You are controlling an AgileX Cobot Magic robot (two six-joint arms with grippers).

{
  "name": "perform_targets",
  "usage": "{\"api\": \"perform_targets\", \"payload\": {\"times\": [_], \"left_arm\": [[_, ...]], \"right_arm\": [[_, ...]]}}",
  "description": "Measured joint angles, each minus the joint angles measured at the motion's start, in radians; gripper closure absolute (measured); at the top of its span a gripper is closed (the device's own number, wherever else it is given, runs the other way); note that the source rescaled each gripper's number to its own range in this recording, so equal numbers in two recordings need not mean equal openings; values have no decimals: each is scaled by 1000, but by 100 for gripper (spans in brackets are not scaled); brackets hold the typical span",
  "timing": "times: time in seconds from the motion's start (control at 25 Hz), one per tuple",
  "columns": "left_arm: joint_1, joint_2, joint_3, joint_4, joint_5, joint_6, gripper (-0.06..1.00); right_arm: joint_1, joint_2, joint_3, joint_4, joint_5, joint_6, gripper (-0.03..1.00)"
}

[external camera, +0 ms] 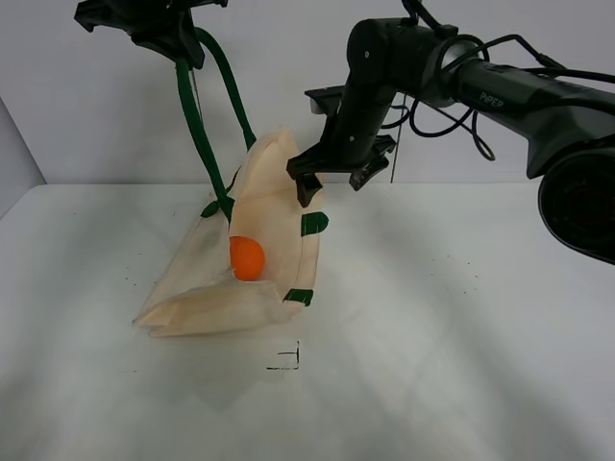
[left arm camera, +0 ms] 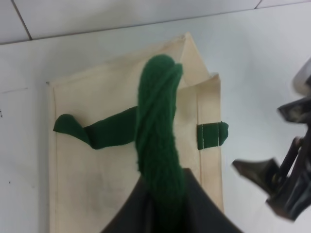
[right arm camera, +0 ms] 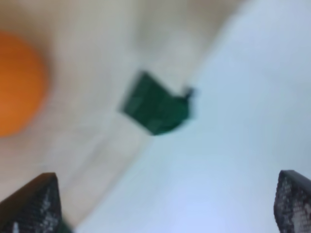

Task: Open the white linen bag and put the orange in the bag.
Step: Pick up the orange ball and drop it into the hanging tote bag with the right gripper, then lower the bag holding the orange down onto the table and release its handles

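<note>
The thick dark link of the right arm (external camera: 577, 197) fills the right edge of the high view, closest to the lens, and from it the arm reaches left toward the middle of the scene. Its right hand (external camera: 336, 181) hangs above the table (external camera: 461, 336) at the right upper edge of the white linen bag (external camera: 274, 216). The fingers are spread wide with nothing between them. In the right wrist view the two fingertips (right arm camera: 34, 204) stand at opposite edges, with cloth and bare table in the gap. Whether the left finger touches the cloth, I cannot tell.

The left hand (external camera: 181, 43) is high at the far left, pressed together on the dark green strap handles (external camera: 197, 125). In the left wrist view the twisted strap (left arm camera: 158, 136) runs up into its dark fingers.

The straps pull one side of the bag up, so the mouth gapes toward the right and the near side, while the bottom rests on the table. The orange (external camera: 247, 257) sits inside the open mouth against the inner cloth, low in the bag. A green tab (external camera: 314, 223) shows on the right rim, and another (external camera: 299, 296) is nearer. A small black corner mark (external camera: 288, 360) lies on the table just in front of the bag
</note>
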Motion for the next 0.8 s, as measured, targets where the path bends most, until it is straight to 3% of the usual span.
{"api": "perform_targets", "payload": {"times": [0.24, 0.56, 0.8], "left_arm": [[0, 0, 0, 1, 0, 0, 94], [0, 0, 0, 1, 0, 0, 94], [0, 0, 0, 1, 0, 0, 94]], "right_arm": [[-125, 9, 0, -13, 8, -18, -3], [-367, 9, 0, -26, 8, -34, -3], [-420, 7, 4, -18, 8, -46, -3]]}}
